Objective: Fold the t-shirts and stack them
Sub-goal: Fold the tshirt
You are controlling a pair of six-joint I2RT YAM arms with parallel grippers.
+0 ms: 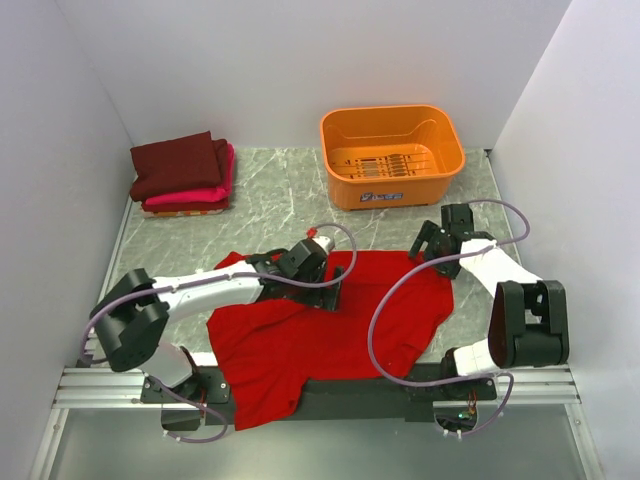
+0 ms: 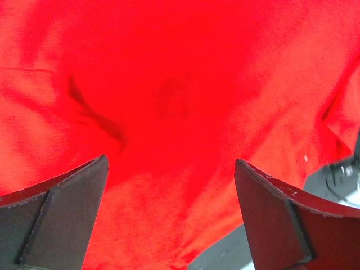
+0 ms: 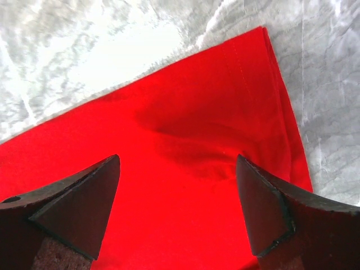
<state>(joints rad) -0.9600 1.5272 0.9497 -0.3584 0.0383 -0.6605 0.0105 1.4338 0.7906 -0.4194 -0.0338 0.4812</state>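
Red t-shirt overhangs near table edge; far corner lies flat.

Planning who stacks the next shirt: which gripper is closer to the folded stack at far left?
Left. The left gripper is over the middle of the red t-shirt, right of the stack; the right gripper is farther right, above its corner.

Top camera looking down from high, on the arm-base side of the red t-shirt, both wrist cameras peering close above it, left perhaps nearest, all sharing its cloth.
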